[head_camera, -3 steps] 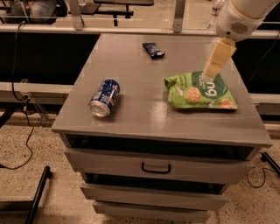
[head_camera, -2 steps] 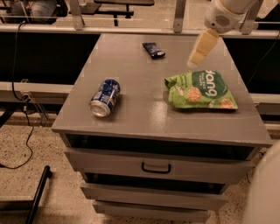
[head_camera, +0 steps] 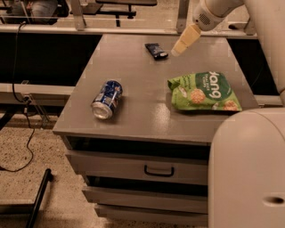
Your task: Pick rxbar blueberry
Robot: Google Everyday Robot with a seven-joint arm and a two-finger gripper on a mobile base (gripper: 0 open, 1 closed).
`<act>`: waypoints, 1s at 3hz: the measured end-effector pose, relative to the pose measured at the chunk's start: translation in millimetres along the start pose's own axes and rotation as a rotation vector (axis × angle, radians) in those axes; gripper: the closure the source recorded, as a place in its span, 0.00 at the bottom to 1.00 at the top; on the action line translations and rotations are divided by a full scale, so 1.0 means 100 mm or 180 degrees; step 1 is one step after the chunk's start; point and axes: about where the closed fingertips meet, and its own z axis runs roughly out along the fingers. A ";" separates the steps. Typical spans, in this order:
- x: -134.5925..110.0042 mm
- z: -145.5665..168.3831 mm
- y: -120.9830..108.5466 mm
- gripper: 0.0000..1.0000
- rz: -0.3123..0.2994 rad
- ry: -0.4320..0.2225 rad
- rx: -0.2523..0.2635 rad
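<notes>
Camera view looks down on a grey flat-topped cabinet [head_camera: 147, 84] with drawers. Small flat dark navy-black wrapped rxbar blueberry [head_camera: 156, 50] lies flat near the far edge of the cabinet top, about mid-width, tilted a little. Cream tapered gripper [head_camera: 178, 48] on the white arm [head_camera: 213, 11] hangs over the far right part of the cabinet top, angled down-left, tip just beside the bar's right end and apart from it; cannot tell whether it is spread or together, it reads as one pale wedge. Blue metal soda can [head_camera: 107, 99] lies on its side on the left part of the cabinet top, open end toward the front edge. Green crinkled snack bag [head_camera: 205, 91] with white lettering lies flat on the right part of the cabinet top, near the right edge. Top drawer front below the cabinet top carries a dark metal handle [head_camera: 159, 171]. White rounded robot body [head_camera: 247, 169] fills the corner right of the cabinet front. Speckled beige floor [head_camera: 26, 178] is left of the cabinet, with a black cable [head_camera: 26, 133] and a black slanted leg [head_camera: 38, 198]. Pale rail [head_camera: 89, 30] runs behind the cabinet.
</notes>
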 end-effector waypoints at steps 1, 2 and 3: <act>-0.07 0.31 -0.23 0.00 0.0375 -0.0212 0.0143; -0.15 0.64 -0.34 0.00 0.0663 -0.0476 0.0160; -0.25 1.06 -0.40 0.00 0.0924 -0.0771 0.0136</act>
